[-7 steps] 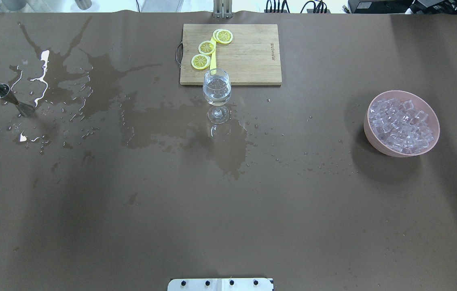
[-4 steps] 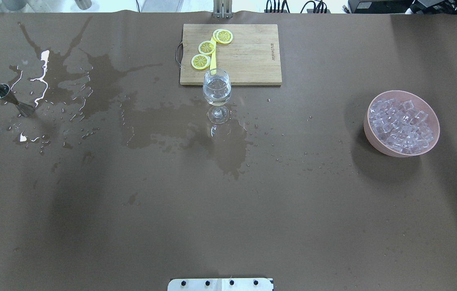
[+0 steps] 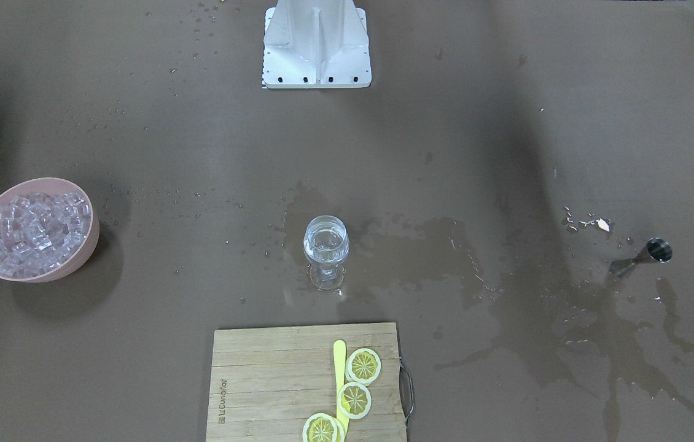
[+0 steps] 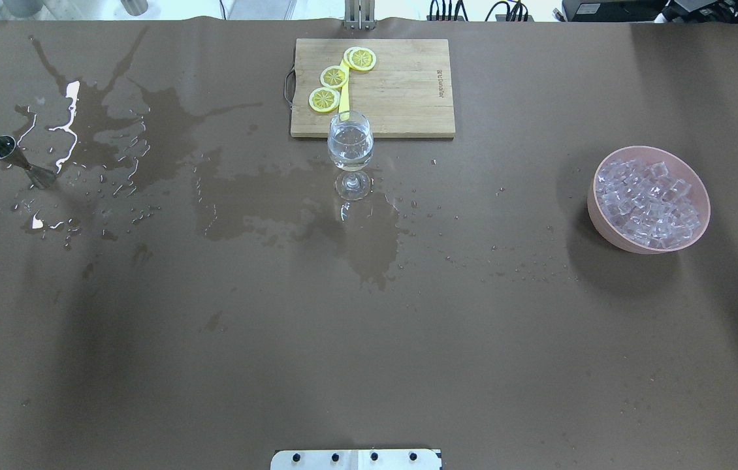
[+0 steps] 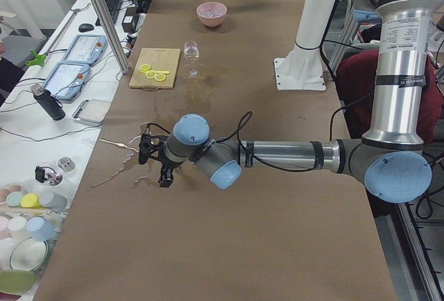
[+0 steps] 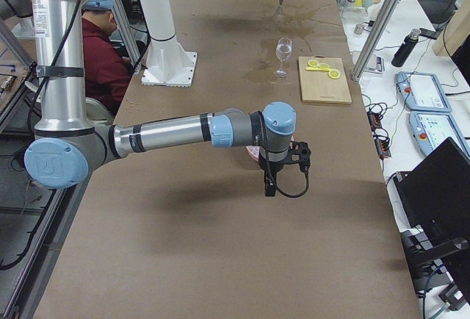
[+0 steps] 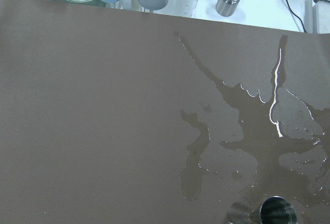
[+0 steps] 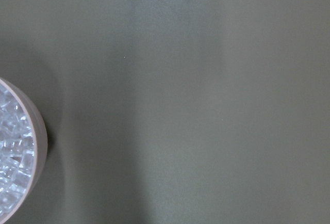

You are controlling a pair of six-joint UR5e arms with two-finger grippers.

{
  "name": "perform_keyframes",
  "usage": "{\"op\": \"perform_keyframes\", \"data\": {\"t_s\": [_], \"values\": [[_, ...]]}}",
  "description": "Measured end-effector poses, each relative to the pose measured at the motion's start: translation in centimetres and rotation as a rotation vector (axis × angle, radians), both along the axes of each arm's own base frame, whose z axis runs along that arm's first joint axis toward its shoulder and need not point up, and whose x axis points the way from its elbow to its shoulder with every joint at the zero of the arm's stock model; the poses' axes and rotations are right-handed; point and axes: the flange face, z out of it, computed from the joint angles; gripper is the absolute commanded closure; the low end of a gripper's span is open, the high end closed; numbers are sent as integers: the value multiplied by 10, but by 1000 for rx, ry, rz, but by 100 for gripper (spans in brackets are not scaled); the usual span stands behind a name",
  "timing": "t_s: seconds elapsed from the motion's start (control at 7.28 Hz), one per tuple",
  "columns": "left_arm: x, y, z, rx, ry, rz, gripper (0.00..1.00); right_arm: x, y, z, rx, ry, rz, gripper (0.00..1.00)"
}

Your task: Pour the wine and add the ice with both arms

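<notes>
At the middle of the table, towards the edge far from the robot, a stemmed glass stands upright with the wine partly filling its bowl, just robot-side of a wooden cutting board that carries lemon slices. The ice is heaped in a pink bowl near the table's right end, and a steel jigger stands near the left end, among the streaks of a wide wet puddle that runs towards the glass. The two cameras that look down on the table give this layout and the white base plate, but the arms show only from the table's ends. From the left end, the left arm lies stretched out level and low over the table, its wrist bent so the left gripper points down above the puddle. Its wrist camera catches the jigger at the bottom edge. From the right end, the right arm reaches out level too, the right gripper hanging down and partly hiding the bowl. Its wrist camera shows only a slice of the rim and cubes. I cannot tell whether either pincer is spread or closed. Broad brown cloth lies open between the base plate and the glass, and between the glass and the bowl.
</notes>
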Motion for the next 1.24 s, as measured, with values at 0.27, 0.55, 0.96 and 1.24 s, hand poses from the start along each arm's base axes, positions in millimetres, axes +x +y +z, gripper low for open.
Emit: {"op": "perform_keyframes", "data": {"t_s": [0.27, 0.55, 0.96, 1.24], "values": [[26, -1, -10, 52, 6, 6, 2, -29, -19, -25, -6, -5, 7, 0], [63, -2, -16, 112, -22, 27, 2, -67, -39, -55, -11, -11, 12, 0], [91, -3, -26, 142, -34, 26, 2, -123, -62, -93, -17, -21, 6, 0], [98, -3, -36, 159, -31, 31, 2, -151, -74, -105, -20, -12, -7, 0]]}}
